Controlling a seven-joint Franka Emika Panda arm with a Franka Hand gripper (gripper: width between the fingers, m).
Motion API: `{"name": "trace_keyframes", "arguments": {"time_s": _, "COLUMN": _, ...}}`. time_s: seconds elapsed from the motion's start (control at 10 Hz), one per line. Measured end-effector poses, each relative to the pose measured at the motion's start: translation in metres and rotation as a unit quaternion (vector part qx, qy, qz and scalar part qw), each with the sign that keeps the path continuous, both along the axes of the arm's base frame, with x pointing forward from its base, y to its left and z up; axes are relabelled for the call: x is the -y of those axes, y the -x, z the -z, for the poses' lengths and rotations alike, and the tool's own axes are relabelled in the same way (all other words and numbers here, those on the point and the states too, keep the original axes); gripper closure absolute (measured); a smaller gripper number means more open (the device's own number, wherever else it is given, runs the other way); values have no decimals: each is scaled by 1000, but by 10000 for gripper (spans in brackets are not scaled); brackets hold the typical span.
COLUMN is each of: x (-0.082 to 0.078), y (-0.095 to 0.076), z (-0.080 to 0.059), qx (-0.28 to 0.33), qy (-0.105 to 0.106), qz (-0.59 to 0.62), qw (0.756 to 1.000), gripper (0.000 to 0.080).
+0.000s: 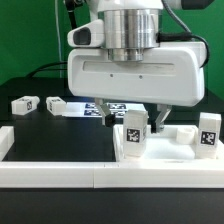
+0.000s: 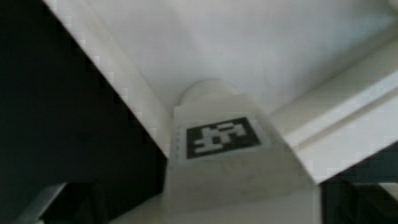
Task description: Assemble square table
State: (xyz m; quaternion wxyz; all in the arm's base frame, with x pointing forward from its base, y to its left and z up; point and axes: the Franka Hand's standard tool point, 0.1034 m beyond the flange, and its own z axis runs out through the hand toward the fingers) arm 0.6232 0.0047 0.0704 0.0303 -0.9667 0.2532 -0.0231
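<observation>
- The square tabletop, a white tray with a raised rim, lay flat along the table's edge nearest the exterior camera. It spanned about the right half of that view.
- 1 upright leg, a small white block with a black-and-white tag facing the exterior camera, stood on the tabletop near its front rim, a little toward the exterior view's right. Whether it sat fully in a socket could not be told.
- In the wrist view this leg rose as a white column with its tag in plain sight, and the tabletop's white rim ran behind it.
- A second upright leg, also tagged, stood at the tabletop's end on the exterior view's right, well apart from the first.
- The gripper hung directly over the first upright leg, its broad white body filling the upper middle of the exterior view.
- Its fingers were released. In the wrist view they stood wide to either side of the leg, with dark gaps between them and its sides, grasping nothing.
- 2 more legs lay loose on the black table beyond the tabletop's far rim, toward the exterior view's left: the outer loose leg and the inner loose leg, near each other but not touching.
- The marker board lay flat farther back near the table's middle, partly hidden by the gripper.
</observation>
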Motion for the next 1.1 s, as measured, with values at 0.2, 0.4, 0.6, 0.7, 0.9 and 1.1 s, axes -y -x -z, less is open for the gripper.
{"name": "trace_keyframes", "arguments": {"time_s": 0.2, "x": 1, "y": 0, "z": 0, "qx": -1, "qy": -2, "qz": 22, "qw": 1000, "gripper": 239}}
{"name": "trace_keyframes", "arguments": {"time_s": 0.4, "x": 0, "y": 0, "z": 0, "qx": -4, "qy": -7, "qz": 92, "qw": 996, "gripper": 440}}
{"name": "trace_keyframes", "arguments": {"time_s": 0.6, "x": 0, "y": 0, "z": 0, "qx": -7, "qy": -11, "qz": 147, "qw": 989, "gripper": 512}}
{"name": "trace_keyframes", "arguments": {"time_s": 0.7, "x": 1, "y": 0, "z": 0, "qx": -9, "qy": -13, "qz": 187, "qw": 982, "gripper": 512}}
{"name": "trace_keyframes", "arguments": {"time_s": 0.9, "x": 2, "y": 0, "z": 1, "qx": -12, "qy": -27, "qz": 291, "qw": 956, "gripper": 512}}
{"name": "trace_keyframes", "arguments": {"time_s": 1.1, "x": 2, "y": -1, "z": 1, "qx": -21, "qy": -55, "qz": 453, "qw": 889, "gripper": 512}}
